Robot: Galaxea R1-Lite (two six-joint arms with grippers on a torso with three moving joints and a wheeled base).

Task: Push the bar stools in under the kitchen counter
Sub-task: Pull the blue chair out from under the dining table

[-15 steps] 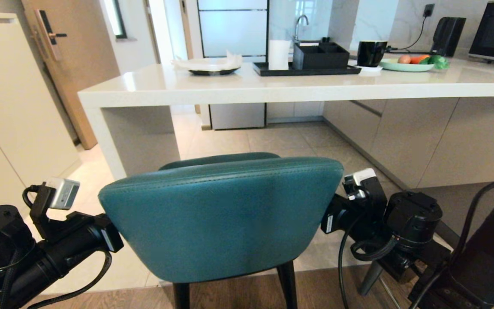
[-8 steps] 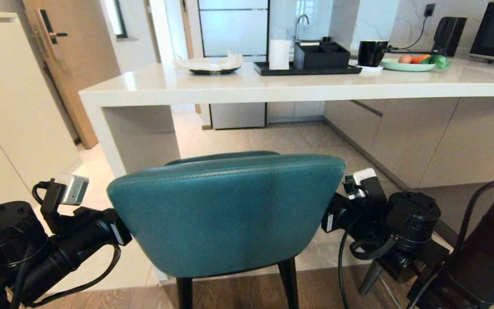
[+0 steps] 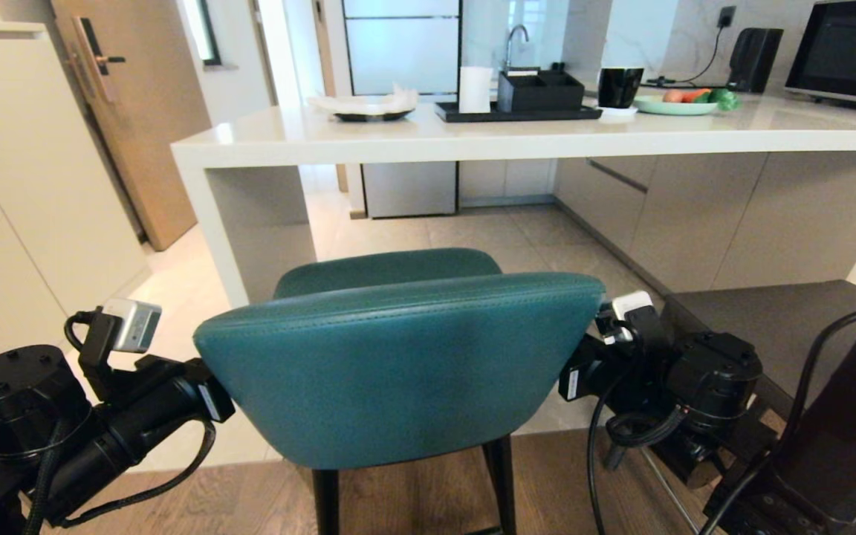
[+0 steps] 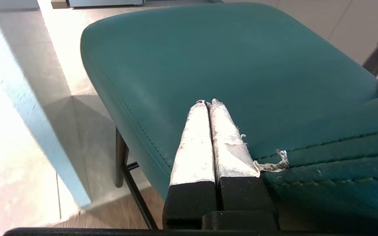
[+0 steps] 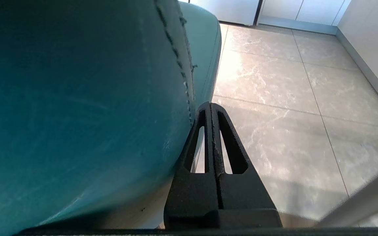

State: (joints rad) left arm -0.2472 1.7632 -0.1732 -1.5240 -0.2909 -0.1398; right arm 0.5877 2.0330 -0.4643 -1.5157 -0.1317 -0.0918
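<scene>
A teal bar stool (image 3: 398,371) with a curved back and thin black legs stands before me, facing the white kitchen counter (image 3: 472,137). A stretch of tiled floor lies between them. My left gripper (image 4: 208,102) is shut and empty, its taped fingers reaching past the back's left edge over the teal seat (image 4: 241,65). My right gripper (image 5: 211,105) is shut and empty, lying along the back's right edge (image 5: 176,82). In the head view both sets of fingers are hidden behind the stool back. A dark grey seat (image 3: 770,319) shows at the right.
The counter's white side panel (image 3: 250,223) stands at its left end, with open floor beneath the slab. On top are a black tray (image 3: 517,111), a plate (image 3: 365,110), a mug (image 3: 617,85) and a dish of vegetables (image 3: 677,104). Cabinets line the left; a door (image 3: 138,111) is beyond.
The whole head picture has shifted, so the camera has moved. My left arm has come in toward the stool back's left edge. Both grippers stay shut.
</scene>
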